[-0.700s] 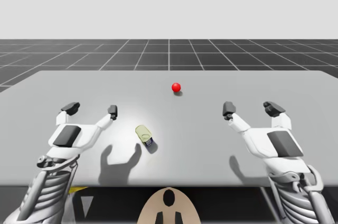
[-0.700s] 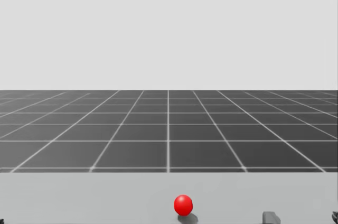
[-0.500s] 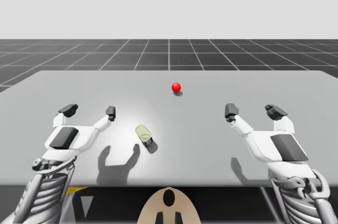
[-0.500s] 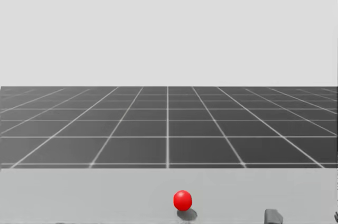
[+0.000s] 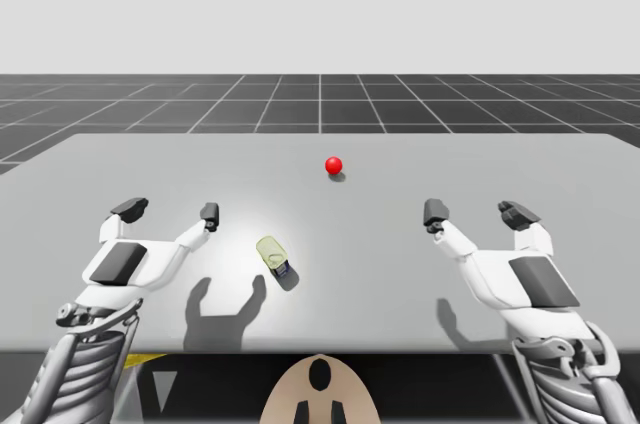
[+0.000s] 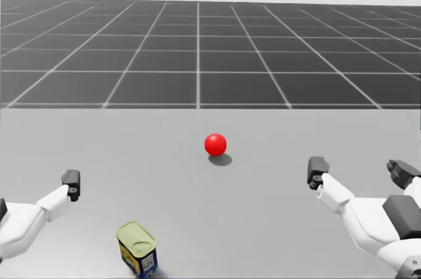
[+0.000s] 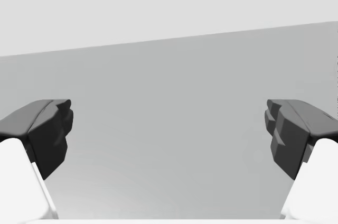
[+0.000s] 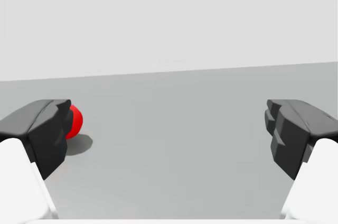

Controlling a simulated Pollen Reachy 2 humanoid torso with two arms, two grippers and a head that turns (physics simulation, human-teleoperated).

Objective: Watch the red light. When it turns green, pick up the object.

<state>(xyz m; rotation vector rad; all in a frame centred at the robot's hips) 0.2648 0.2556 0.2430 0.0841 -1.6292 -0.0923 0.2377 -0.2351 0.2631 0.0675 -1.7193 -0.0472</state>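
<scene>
The light is a red ball [image 5: 334, 165] at the table's far middle, red in the head view [image 6: 215, 144] too. A small can [image 5: 273, 255] with a pale yellow-green lid and a blue and yellow side [image 6: 137, 247] stands nearer me, left of centre. My left gripper [image 5: 170, 211] hovers open to the can's left, nothing between its fingers [image 7: 169, 134]. My right gripper [image 5: 475, 212] hovers open at the right [image 6: 359, 172]. Its wrist view has the red ball [image 8: 75, 121] just past one finger, with the gripper [image 8: 169, 134] empty.
The grey table [image 5: 560, 174] ends in a far edge behind the ball, with a dark gridded floor beyond. Both arms' shadows fall on the near part of the table.
My head has turned downward, bringing the can and both grippers into the head view. Both arms have drifted slightly back toward me. The ball has stayed red.
</scene>
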